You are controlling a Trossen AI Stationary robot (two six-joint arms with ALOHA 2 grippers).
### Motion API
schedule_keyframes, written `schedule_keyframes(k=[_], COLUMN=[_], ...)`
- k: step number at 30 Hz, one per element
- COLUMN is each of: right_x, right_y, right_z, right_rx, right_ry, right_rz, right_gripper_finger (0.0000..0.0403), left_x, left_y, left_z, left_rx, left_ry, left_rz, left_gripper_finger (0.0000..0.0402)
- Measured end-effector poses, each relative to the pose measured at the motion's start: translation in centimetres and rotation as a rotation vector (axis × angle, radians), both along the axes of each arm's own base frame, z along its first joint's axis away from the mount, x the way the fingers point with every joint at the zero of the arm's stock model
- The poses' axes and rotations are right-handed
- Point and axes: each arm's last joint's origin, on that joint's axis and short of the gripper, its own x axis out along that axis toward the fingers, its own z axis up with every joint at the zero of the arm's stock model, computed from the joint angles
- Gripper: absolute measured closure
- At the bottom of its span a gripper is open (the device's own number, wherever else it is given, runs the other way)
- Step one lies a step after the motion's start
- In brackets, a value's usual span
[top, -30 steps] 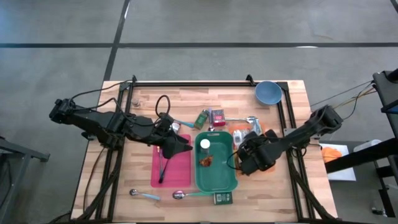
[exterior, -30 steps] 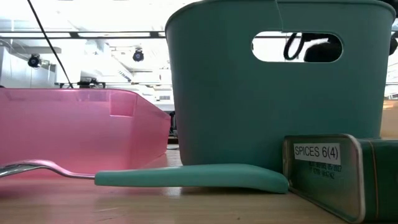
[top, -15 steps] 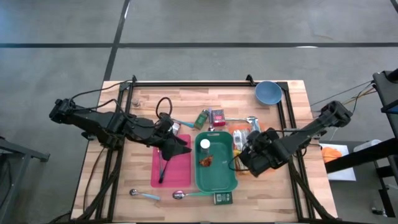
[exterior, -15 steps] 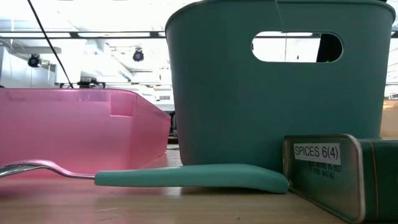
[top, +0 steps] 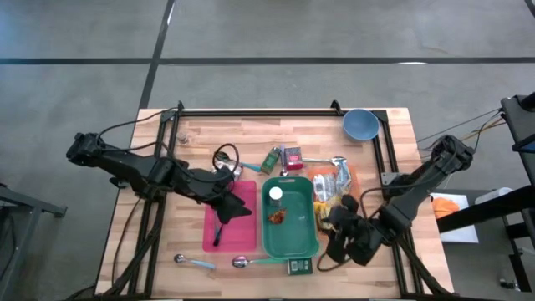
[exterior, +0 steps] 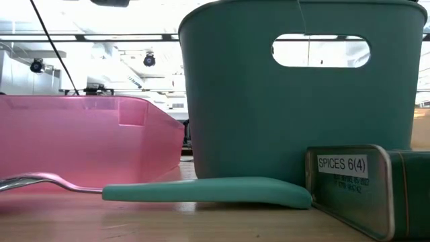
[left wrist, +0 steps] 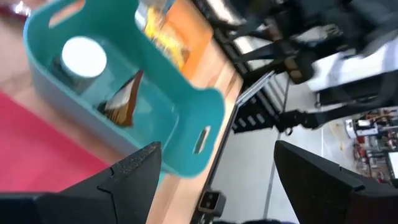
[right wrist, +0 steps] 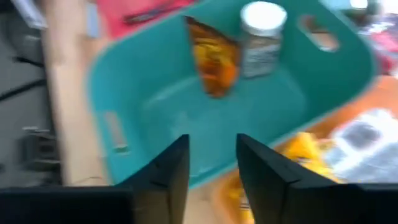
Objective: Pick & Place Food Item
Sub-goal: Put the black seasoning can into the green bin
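A teal bin [top: 292,242] stands mid-table and holds a white-lidded jar [right wrist: 262,35] and a brown-orange snack packet [right wrist: 214,57], which leans against the jar. Yellow and silver packets [top: 333,182] lie on an orange tray to the right of the bin. My right gripper [top: 335,237] hangs above the table off the bin's near right corner, slanting down toward the bin. It is open, with nothing between its fingers [right wrist: 166,177]. My left gripper [top: 234,206] hovers wide open over the pink tray [top: 244,230], left of the bin; it too has nothing between its fingers [left wrist: 127,177].
A dark utensil [top: 218,232] lies in the pink tray. Two spoons [top: 194,262] and a spice tin [exterior: 363,185] lie along the near edge. Small food boxes [top: 282,157] sit behind the bin, and a blue bowl [top: 359,124] stands at the far right corner.
My right gripper has drawn back from beside the bin's right wall toward the table's near edge, risen and turned about; it no longer shows through the bin's handle hole in the low view. My left gripper has sunk a little over the pink tray.
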Motion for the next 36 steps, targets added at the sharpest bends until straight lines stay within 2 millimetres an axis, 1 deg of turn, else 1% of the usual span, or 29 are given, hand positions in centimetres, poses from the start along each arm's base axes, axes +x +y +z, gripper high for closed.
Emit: schedule_keyframes(k=[4, 7, 8, 10, 15, 20, 23, 26, 31, 36], right_x=[0.0, 0.4, 0.6, 1.2, 2.5, 4.1, 5.0, 5.3, 5.4, 5.7], right_y=[1.4, 2.8, 3.3, 4.3, 6.9, 9.3, 10.2, 10.4, 9.6, 8.9], right_z=[-0.1, -0.6, -0.9, -1.7, -3.4, -4.6, -5.2, -6.0, -6.6, -6.6], right_rx=[0.087, 0.134, 0.146, 0.17, 0.171, 0.154, 0.117, 0.069, 0.006, -0.016], right_ry=[-0.048, -0.082, -0.094, -0.108, -0.08, -0.052, 0.0, 0.086, 0.204, 0.186], right_rz=[0.055, 0.084, 0.09, 0.093, 0.088, 0.104, 0.098, 0.032, -0.131, -0.174], right_gripper_finger=[0.0336, 0.0378, 0.0386, 0.0388, 0.039, 0.0391, 0.0391, 0.0391, 0.0391, 0.0391], left_x=[-0.1, -0.2, -0.2, -0.3, -0.4, -0.4, -0.4, -0.4, -0.4, -0.4], left_y=[-0.1, -0.3, -0.3, -0.5, -0.6, -0.7, -0.7, -0.7, -0.8, -0.8], left_z=[-1.1, -1.6, -1.8, -1.9, -2.0, -2.0, -2.0, -1.9, -1.9, -1.9], left_rx=[-0.018, -0.024, -0.019, -0.01, 0.042, 0.078, 0.088, 0.101, 0.118, 0.123], left_ry=[0.035, 0.058, 0.056, 0.056, 0.046, 0.032, 0.028, 0.02, 0.014, 0.012], left_rz=[-0.023, -0.051, -0.062, -0.087, -0.139, -0.197, -0.22, -0.235, -0.252, -0.255], left_gripper_finger=[0.0091, 0.0091, 0.0091, 0.0091, 0.0091, 0.0091, 0.0091, 0.0091, 0.0091, 0.0091])
